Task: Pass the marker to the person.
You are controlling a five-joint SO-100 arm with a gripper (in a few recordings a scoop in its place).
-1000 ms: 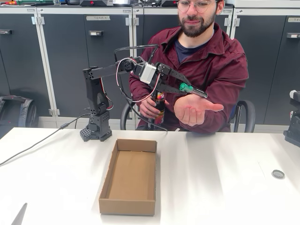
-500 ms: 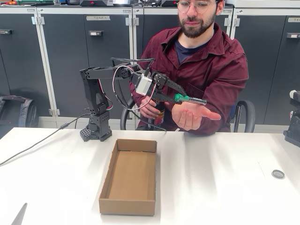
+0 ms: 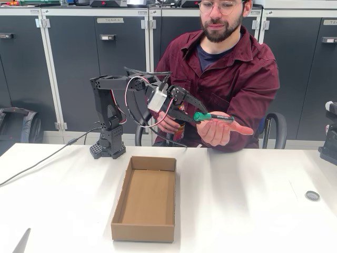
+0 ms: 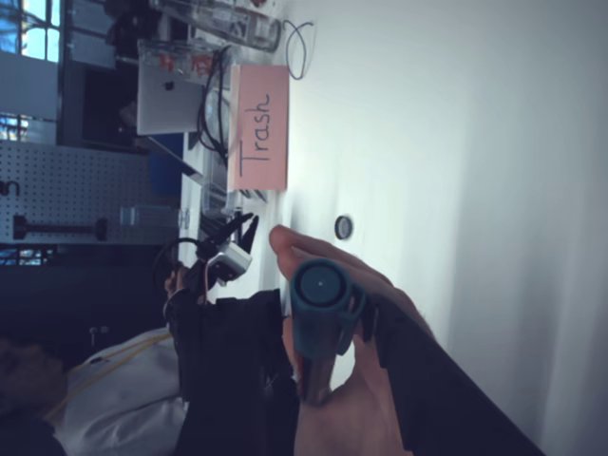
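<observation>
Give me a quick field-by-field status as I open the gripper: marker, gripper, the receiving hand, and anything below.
marker: green-capped marker held roughly level, cap end in the gripper, dark barrel reaching out over the palm
gripper: gripper opening around the marker, raised above the table
receiving hand: person's hand open, palm up, directly under the marker; contact cannot be judged
other hand: holds a bottle behind the arm
below: open cardboard box on the white table, nearer the camera than the gripper
</observation>
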